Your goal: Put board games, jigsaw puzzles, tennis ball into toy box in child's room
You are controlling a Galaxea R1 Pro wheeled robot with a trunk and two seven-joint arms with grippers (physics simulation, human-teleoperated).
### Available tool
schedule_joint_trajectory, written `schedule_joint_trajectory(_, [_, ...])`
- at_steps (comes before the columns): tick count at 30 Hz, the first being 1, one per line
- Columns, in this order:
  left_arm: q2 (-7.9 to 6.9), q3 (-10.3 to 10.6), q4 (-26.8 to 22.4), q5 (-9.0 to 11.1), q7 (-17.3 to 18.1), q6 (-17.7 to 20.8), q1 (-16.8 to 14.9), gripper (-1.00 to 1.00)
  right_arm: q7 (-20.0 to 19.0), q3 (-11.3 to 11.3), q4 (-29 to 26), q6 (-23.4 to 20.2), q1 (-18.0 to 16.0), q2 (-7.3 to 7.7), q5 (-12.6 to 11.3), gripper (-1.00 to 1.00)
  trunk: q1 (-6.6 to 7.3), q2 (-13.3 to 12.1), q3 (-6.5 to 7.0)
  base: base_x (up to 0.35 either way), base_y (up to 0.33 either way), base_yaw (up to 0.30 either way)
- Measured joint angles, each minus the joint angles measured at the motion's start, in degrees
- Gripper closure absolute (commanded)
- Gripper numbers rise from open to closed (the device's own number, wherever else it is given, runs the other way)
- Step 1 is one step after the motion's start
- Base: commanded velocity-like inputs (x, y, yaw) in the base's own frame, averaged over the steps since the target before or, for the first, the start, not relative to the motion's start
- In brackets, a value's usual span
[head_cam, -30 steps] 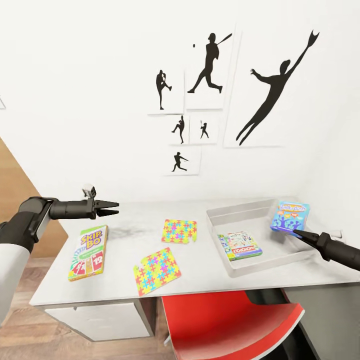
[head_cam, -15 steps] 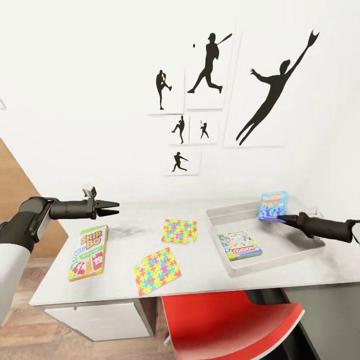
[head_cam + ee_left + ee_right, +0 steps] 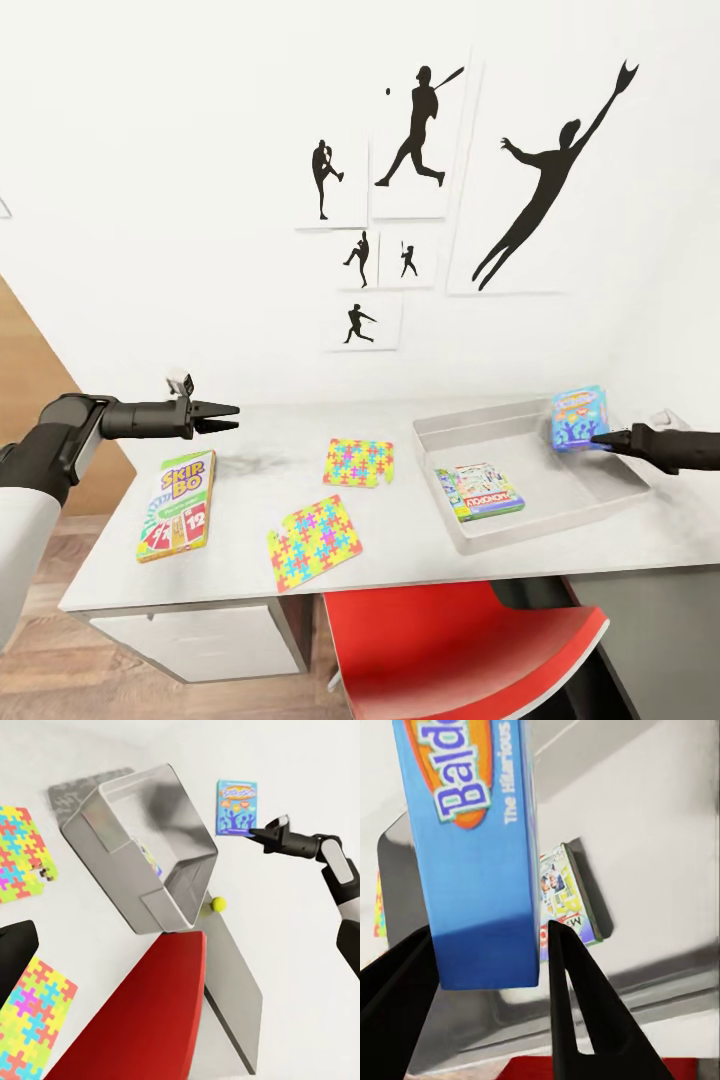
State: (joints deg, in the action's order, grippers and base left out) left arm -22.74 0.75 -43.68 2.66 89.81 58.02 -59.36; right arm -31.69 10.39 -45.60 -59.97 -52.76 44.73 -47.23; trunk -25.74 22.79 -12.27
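Note:
My right gripper (image 3: 601, 437) is shut on the small blue board game (image 3: 578, 417), holding it upright above the right end of the pale grey toy box (image 3: 500, 417). The white-green Monopoly game (image 3: 480, 490) lies flat inside the toy box. The yellow-green-red Skip-Bo game (image 3: 178, 503) lies on the table's left part. My left gripper (image 3: 228, 413) hovers open above and behind it. Two jigsaw puzzles (image 3: 358, 463) (image 3: 314, 541) lie mid-table. In the left wrist view the tennis ball (image 3: 218, 904) rests on the table against the toy box's outer wall (image 3: 120, 817). The right wrist view shows the blue game (image 3: 472, 847) between my fingers.
The light-grey table (image 3: 250, 450) stands against a white wall with black sports-silhouette pictures (image 3: 415, 130). A red chair (image 3: 460, 640) is pushed under the table's front edge. Wood-plank floor (image 3: 30, 560) shows at the left.
My right gripper lifted the blue game and swung it left over the toy box, then back right; the game now stands more upright. The left arm has stayed still.

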Motion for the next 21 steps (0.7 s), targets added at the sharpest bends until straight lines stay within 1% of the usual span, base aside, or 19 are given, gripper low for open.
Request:
schedule_joint_trajectory(2, [0.12,0.0,0.0,0.0,0.0,0.0,0.0,-1.00,-1.1,2.0,-0.2,0.0,0.0,0.53,-0.2,1.00,0.00,0.0,0.00,0.000,0.000,0.000])
schedule_joint_trajectory(5, [0.32,0.0,0.0,-0.1,0.0,0.0,0.0,-1.00,-1.7,3.8,-0.5,0.0,0.0,0.61,-0.1,1.00,0.00,0.0,0.00,0.000,0.000,0.000])
schedule_joint_trajectory(8, [0.40,0.0,0.0,-0.1,0.0,0.0,0.0,-1.00,-1.9,4.7,-0.6,0.0,0.0,0.31,-0.1,1.00,0.00,0.0,0.00,0.000,0.000,0.000])
schedule_joint_trajectory(14, [0.51,0.0,0.0,0.0,0.0,0.0,0.0,-1.00,-2.0,5.8,-1.4,0.0,0.0,0.21,-0.1,1.00,0.00,0.0,0.00,0.000,0.000,0.000])
schedule_joint_trajectory(18, [0.60,0.0,0.0,0.0,0.0,0.0,0.0,-1.00,-2.0,9.2,-2.4,0.0,0.0,0.04,-0.1,1.00,0.00,0.0,0.00,0.000,0.000,0.000])
schedule_joint_trajectory(21, [0.56,0.0,0.0,-0.1,0.0,0.0,0.0,-1.00,-2.0,10.2,-2.6,0.0,0.0,-0.24,-0.2,1.00,0.00,0.0,0.00,0.000,0.000,0.000])
